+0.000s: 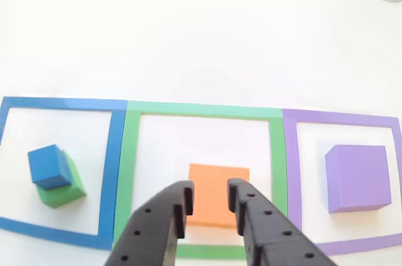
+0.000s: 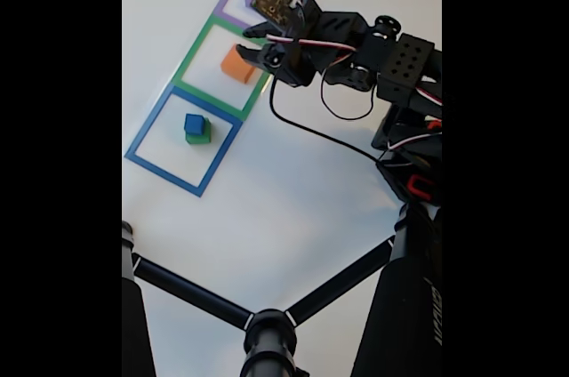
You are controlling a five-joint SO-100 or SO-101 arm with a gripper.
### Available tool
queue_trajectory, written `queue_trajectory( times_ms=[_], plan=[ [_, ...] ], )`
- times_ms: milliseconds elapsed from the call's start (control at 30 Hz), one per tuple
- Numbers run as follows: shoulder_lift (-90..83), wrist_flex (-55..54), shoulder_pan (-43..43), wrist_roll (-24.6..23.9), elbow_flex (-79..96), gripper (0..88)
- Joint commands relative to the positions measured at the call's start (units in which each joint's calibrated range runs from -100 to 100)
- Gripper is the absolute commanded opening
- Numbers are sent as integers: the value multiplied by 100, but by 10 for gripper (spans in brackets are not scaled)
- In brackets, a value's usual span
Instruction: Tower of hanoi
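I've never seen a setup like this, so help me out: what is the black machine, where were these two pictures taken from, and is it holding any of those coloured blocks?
It is a small robot arm on a white table. One picture looks out past its gripper; the other comes from a camera looking down from high above. Three taped squares lie in a row. The blue square holds a blue block stacked on a green block, the green square holds an orange block, and the purple square holds a purple block. The gripper is open above the orange block, holding nothing.

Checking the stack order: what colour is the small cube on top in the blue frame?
Blue, on a green cube; the small cube shows best in the other view.
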Motion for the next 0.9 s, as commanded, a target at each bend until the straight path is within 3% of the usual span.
queue_trajectory(
  times_ms=[0, 500, 867],
  plan=[
    [-223, 2319, -297, 36, -1869, 4],
    [-143, 5437, -1380, 36, -4951, 1],
    [-118, 6084, -2070, 36, -5642, 1]
  ],
)
